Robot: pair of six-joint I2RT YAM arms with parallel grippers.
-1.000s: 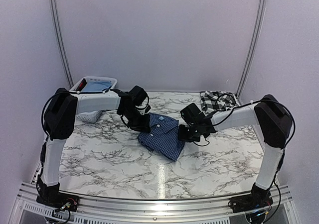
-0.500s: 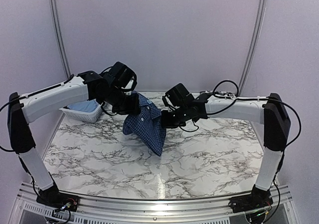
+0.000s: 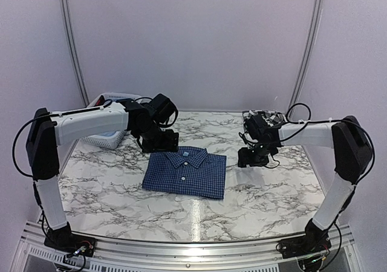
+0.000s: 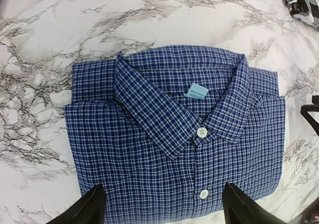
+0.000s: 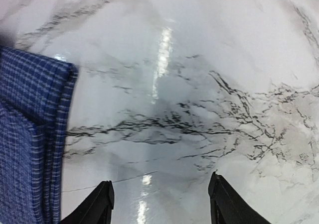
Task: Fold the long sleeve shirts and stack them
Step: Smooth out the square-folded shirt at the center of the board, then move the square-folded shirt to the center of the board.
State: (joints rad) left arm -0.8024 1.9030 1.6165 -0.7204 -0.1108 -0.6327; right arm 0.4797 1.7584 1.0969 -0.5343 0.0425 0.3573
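The dark blue checked long sleeve shirt lies folded flat on the marble table, collar toward the back and white buttons up. In the left wrist view the blue shirt fills the middle of the frame. My left gripper hovers open over its front, just behind the collar in the top view. My right gripper is open over bare table to the right of the shirt, whose folded edge shows at the left of its view. The black-and-white plaid shirt lies crumpled at the back right, partly hidden by the right arm.
A white slatted basket stands at the back left, mostly behind the left arm. A corner of the plaid shirt shows in the left wrist view. White walls enclose the table on three sides.
Both grippers carried the blue shirt up and leftward, then laid it flat and opened, letting go. The right gripper has drawn away to the right of the shirt.
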